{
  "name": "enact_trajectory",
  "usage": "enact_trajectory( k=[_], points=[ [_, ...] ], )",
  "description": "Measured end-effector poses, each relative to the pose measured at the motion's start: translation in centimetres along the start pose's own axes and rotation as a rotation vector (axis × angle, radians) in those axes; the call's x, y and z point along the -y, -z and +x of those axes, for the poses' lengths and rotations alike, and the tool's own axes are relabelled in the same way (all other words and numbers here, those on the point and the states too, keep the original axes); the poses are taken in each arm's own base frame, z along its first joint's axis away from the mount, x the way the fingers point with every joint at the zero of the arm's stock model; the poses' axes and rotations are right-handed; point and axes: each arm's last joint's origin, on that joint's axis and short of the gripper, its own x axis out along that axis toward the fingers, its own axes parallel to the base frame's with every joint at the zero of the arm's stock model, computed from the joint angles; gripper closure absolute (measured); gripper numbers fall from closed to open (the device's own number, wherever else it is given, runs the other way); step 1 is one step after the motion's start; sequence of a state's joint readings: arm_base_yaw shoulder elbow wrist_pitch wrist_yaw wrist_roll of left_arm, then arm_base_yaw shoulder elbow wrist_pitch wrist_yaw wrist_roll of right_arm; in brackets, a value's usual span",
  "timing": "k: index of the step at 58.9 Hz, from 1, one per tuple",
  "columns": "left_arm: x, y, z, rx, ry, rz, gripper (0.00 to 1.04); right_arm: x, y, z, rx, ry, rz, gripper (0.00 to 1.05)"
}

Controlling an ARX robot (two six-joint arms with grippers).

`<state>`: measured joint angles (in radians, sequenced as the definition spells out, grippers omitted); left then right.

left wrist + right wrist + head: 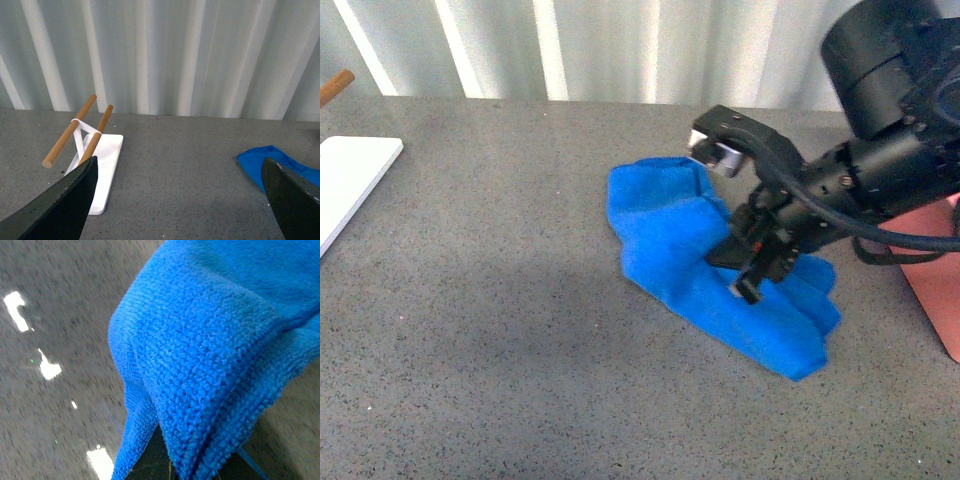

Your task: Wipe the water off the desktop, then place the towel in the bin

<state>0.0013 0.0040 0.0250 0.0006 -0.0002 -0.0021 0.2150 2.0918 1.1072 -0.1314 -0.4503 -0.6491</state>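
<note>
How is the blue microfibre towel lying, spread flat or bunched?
Bunched: the blue microfibre towel lies in rumpled folds on the speckled grey desktop, under the right tool.

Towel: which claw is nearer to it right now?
Right. The right claw sits on the towel, gripping bunched cloth. The left claw hangs open well away, over bare desktop near the white tray, the towel off to its side.

No legible text, seemingly.
</note>
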Motion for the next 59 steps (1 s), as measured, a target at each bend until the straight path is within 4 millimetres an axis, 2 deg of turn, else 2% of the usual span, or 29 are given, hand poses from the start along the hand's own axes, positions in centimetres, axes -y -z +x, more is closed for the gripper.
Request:
enact_trajectory(
  k=[9, 16, 24, 33, 39, 45, 52, 59],
  points=[
    [0.0, 0.0, 0.0, 0.0, 0.0, 0.0, 0.07, 2.6, 1.5, -2.3, -0.03, 0.109, -0.005, 1.01],
    [0.0, 0.0, 0.0, 0.0, 0.0, 0.0, 0.07, 4.7, 1.9, -4.0, -0.025, 0.229, -0.015, 1.01],
    [0.0, 0.0, 0.0, 0.0, 0.0, 0.0, 0.07, 6.0, 0.5, -6.0, 0.044, 0.315, -0.023, 1.01],
    [0.0, 0.0, 0.0, 0.0, 0.0, 0.0, 0.07, 6.6, -2.7, -10.2, 0.157, 0.412, -0.03, 1.01],
    [0.0, 0.0, 0.0, 0.0, 0.0, 0.0, 0.07, 6.8, -5.1, -15.3, 0.263, 0.493, -0.012, 1.01],
    [0.0, 0.0, 0.0, 0.0, 0.0, 0.0, 0.07, 6.9, -5.8, -20.5, 0.342, 0.567, 0.024, 1.01],
    [0.0, 0.0, 0.0, 0.0, 0.0, 0.0, 0.07, 6.6, -5.2, -26.2, 0.409, 0.637, 0.066, 1.01],
    [0.0, 0.0, 0.0, 0.0, 0.0, 0.0, 0.07, 6.0, -3.6, -30.6, 0.44, 0.673, 0.107, 1.01]
  ],
)
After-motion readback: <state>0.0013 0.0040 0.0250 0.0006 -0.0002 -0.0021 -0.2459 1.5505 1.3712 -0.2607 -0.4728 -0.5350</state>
